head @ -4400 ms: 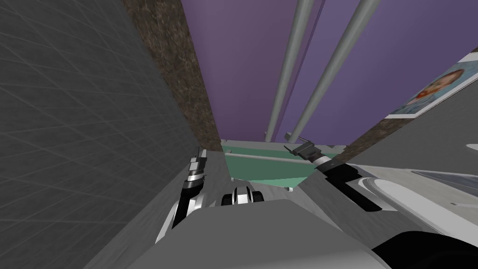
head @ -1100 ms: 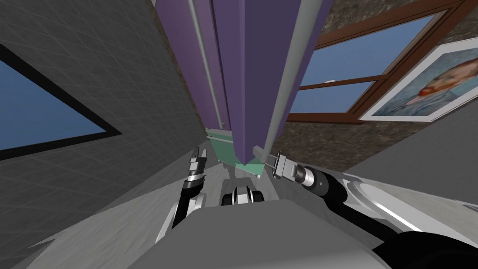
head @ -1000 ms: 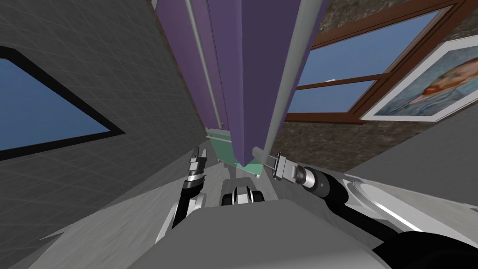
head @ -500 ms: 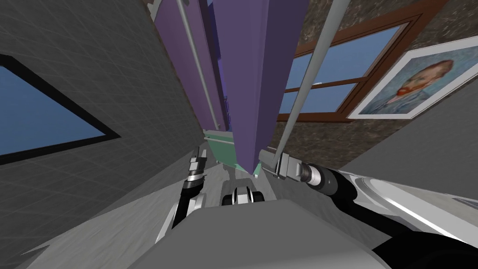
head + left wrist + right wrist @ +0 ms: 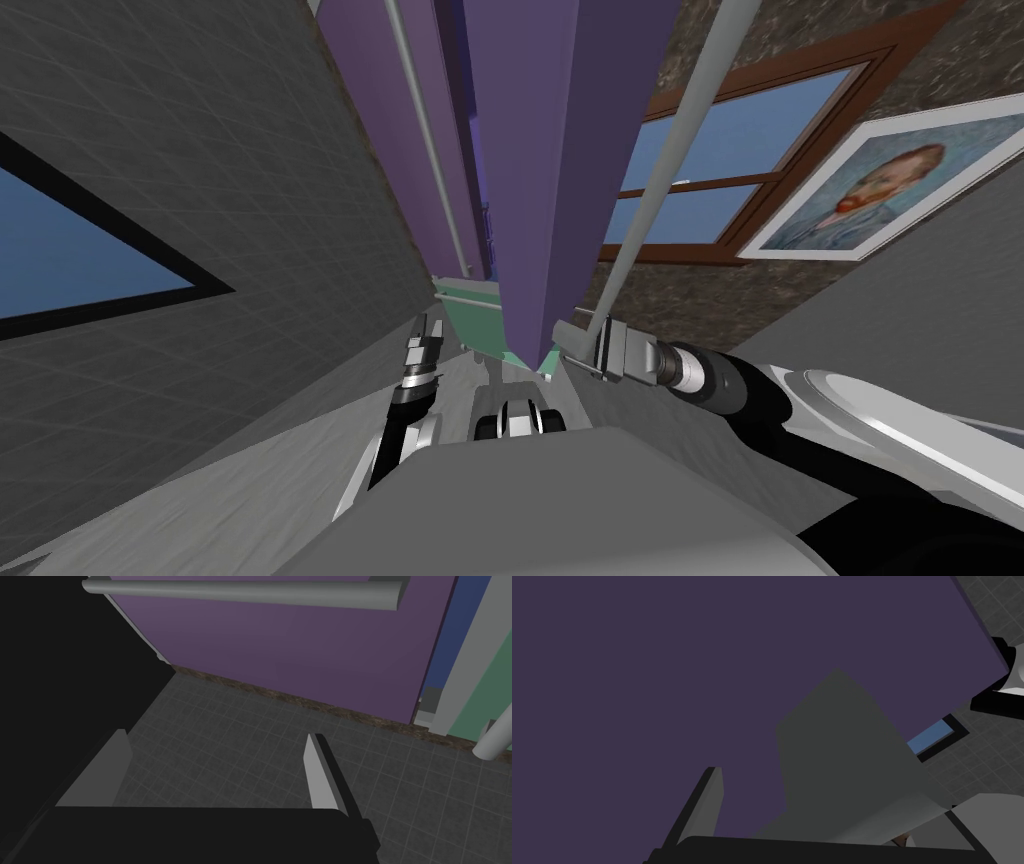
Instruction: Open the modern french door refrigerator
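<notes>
The purple refrigerator's right door (image 5: pixel 560 150) stands swung out, edge-on to me, with its long grey handle (image 5: pixel 670 150) on the right face. My right gripper (image 5: pixel 578 345) is at the handle's lower end, open. In the right wrist view one finger (image 5: pixel 707 801) stands clear of the grey handle (image 5: pixel 837 751), against the purple door (image 5: pixel 662 666). The left door (image 5: pixel 380 130) is shut, its handle (image 5: pixel 428 150) untouched. My left gripper (image 5: pixel 425 340) hangs open well above the floor, facing the left door (image 5: pixel 300 646) and its handle (image 5: pixel 240 593).
A green bottom drawer (image 5: pixel 478 322) with a grey bar sits under the doors. A dark tiled wall (image 5: pixel 200 250) with a black-framed blue panel runs close on the left. A brown-framed window (image 5: pixel 720 150) and a portrait (image 5: pixel 870 190) are on the right.
The right door, shut in the earliest frame, has swung out toward me. Over the last second it came a little further and my right gripper's fingers spread off the handle.
</notes>
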Available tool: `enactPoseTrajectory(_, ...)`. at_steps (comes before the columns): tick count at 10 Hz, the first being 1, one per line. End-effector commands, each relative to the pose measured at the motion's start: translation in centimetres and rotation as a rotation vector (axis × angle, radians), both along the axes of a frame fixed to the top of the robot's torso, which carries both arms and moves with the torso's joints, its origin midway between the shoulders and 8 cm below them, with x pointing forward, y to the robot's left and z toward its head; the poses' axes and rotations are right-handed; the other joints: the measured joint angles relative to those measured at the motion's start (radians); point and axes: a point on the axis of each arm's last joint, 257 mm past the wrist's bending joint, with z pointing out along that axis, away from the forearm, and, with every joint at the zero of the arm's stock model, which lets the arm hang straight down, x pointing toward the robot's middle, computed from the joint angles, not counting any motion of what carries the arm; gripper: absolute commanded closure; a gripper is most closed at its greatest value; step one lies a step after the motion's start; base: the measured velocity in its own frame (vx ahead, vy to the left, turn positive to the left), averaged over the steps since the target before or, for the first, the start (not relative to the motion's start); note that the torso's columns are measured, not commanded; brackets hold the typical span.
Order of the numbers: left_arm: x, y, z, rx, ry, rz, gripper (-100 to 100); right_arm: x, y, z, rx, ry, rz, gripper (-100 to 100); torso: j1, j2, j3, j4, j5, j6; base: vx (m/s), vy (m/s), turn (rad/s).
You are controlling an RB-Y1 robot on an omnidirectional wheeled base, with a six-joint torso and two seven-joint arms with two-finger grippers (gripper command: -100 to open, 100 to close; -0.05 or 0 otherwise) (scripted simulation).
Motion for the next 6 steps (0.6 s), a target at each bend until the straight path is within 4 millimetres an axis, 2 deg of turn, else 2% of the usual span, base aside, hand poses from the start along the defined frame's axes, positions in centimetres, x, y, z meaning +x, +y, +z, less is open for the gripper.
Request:
enactPoseTrajectory(1,0.00,0.00,0.00,0.000,0.000,0.000,0,0.00,-0.01,0.09,0.001,0.001,0.000,0,0.001,-0.001,0.001,-0.001,-0.001,0.000,0.000,0.000,0.000)
enactPoseTrajectory(6,0.00,0.00,0.00,0.000,0.000,0.000,0,-0.01,0.00,0.08,0.001,0.001,0.001,0,0.004,-0.001,0.001,-0.002,0.000,-0.001,0.000,0.000,0.000)
